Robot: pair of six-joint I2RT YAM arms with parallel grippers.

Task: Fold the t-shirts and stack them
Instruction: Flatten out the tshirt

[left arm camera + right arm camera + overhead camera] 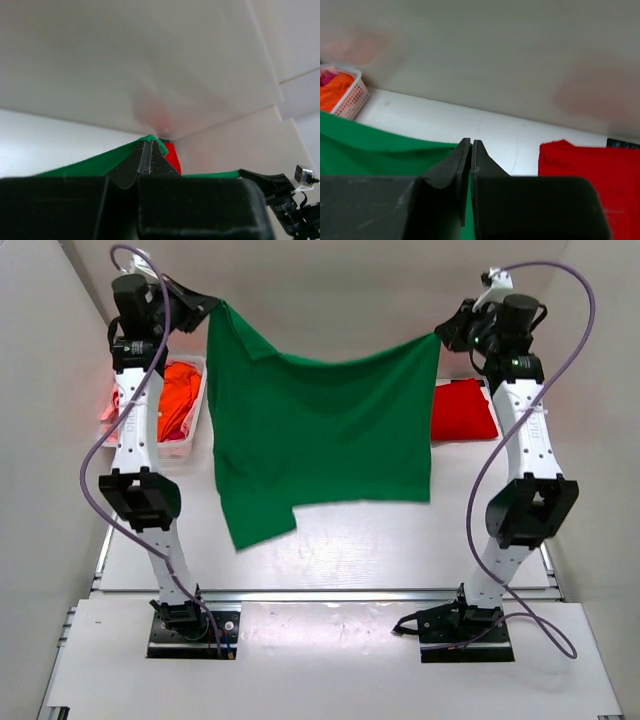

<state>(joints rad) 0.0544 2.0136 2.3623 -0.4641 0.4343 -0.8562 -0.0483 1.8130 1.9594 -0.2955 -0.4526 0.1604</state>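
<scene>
Arms raised, a dark green t-shirt (320, 440) hangs spread between the left gripper (207, 308) and the right gripper (443, 335), high above the table (340, 550). The left gripper's jaws are pinched together on one top corner of the shirt. In the left wrist view, green cloth shows past both sides of its fingers (135, 165) and peeks out at their tips. The right gripper's jaws are likewise closed to a sliver on the opposite top corner, with green fabric falling away below and to the left of them.

The top edge sags slightly between the two grippers and the body drapes down beneath them. One corner dangles lowest on the left gripper's side. Whether that corner touches the table cannot be judged from above.

A red t-shirt (463, 410) lies flat on the table below the right gripper and a little to its right. Below and to the left of the left gripper sits a white basket (185, 447) holding an orange shirt (178, 390) and what appears to be pink cloth.
</scene>
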